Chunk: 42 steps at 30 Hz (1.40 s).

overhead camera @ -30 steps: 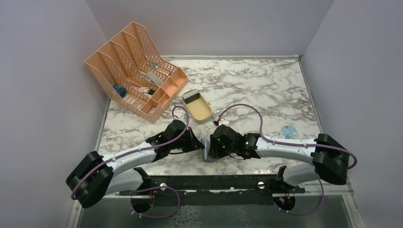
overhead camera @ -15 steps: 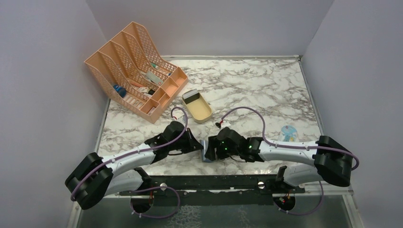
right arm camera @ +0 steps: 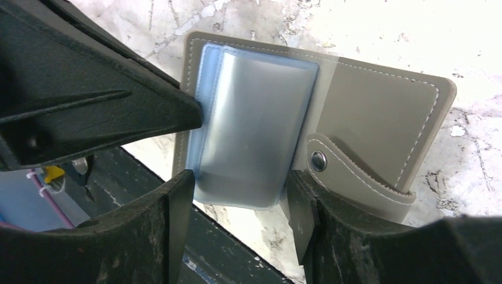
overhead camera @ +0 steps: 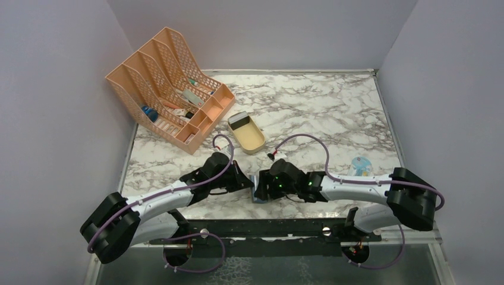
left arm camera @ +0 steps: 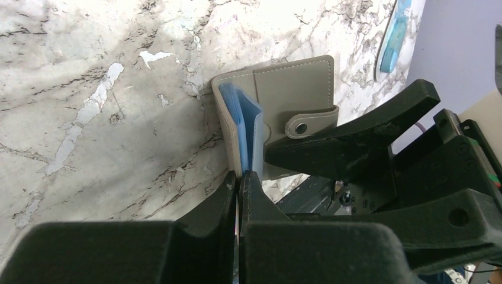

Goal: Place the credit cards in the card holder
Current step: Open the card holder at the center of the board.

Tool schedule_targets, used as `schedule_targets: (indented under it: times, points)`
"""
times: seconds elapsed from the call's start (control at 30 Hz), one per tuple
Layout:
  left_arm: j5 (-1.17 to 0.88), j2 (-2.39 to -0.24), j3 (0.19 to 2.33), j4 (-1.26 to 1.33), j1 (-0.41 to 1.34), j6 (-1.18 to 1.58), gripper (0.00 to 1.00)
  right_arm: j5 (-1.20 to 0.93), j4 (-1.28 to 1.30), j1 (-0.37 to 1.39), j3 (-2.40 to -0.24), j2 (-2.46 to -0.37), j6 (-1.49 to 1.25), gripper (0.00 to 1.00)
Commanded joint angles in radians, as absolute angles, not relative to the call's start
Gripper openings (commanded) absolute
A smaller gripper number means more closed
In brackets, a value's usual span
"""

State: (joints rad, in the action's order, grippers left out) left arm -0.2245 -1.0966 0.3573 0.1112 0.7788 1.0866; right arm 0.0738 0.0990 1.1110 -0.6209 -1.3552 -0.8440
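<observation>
The grey card holder (overhead camera: 258, 194) stands open on edge near the table's front, between both grippers. In the left wrist view its cover (left arm camera: 290, 89) and blue-grey pockets (left arm camera: 245, 127) show, and my left gripper (left arm camera: 238, 179) is shut on the cover's near edge. My right gripper (right arm camera: 240, 198) is open, its fingers on either side of the blue-grey pockets (right arm camera: 254, 118); the snap strap (right arm camera: 331, 165) hangs beside them. A whitish credit card with a dark edge (overhead camera: 240, 121) lies in the tan tray (overhead camera: 252, 141).
A peach mesh file rack (overhead camera: 169, 89) with pens and small items stands at the back left. A small light-blue object (overhead camera: 361, 164) lies on the marble to the right. The table's front edge and black rail (overhead camera: 267, 228) run just below the card holder.
My right arm has barely moved and is still over the card holder. The left arm has stayed put, still shut.
</observation>
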Motion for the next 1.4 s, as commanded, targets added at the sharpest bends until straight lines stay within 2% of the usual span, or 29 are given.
schedule_targets:
  times: [0.0, 0.13, 0.33, 0.47, 0.53, 0.73, 1.0, 1.2, 1.37]
  points:
    - [-0.247, -1.079, 0.348, 0.135, 0.775, 1.084, 0.0, 0.125, 0.108, 1.107, -0.641, -1.384, -0.85, 0.56]
    - [-0.237, -1.085, 0.361, 0.111, 0.772, 1.07, 0.0, 0.175, 0.14, 1.108, -0.632, -1.376, -0.854, 0.45]
    - [-0.24, -1.091, 0.368, 0.099, 0.767, 1.068, 0.26, 0.209, 0.146, 1.107, -0.616, -1.377, -0.861, 0.39]
    - [-0.243, -1.097, 0.373, 0.1, 0.766, 1.063, 0.3, 0.235, 0.147, 1.107, -0.609, -1.382, -0.867, 0.37]
    - [-0.247, -1.105, 0.373, 0.103, 0.765, 1.06, 0.27, 0.243, 0.156, 1.108, -0.61, -1.384, -0.871, 0.37]
    - [-0.278, -1.121, 0.373, 0.134, 0.76, 1.065, 0.01, 0.304, 0.29, 1.108, -0.666, -1.369, -0.882, 0.41]
    - [-0.277, -1.11, 0.365, 0.134, 0.756, 1.069, 0.0, 0.479, 0.469, 1.108, -0.693, -1.308, -0.904, 0.41]
    - [-0.278, -1.103, 0.361, 0.131, 0.755, 1.069, 0.0, 0.48, 0.465, 1.107, -0.656, -1.322, -0.911, 0.39]
    - [-0.273, -1.092, 0.358, 0.124, 0.754, 1.069, 0.0, 0.487, 0.563, 1.107, -0.725, -1.293, -0.915, 0.38]
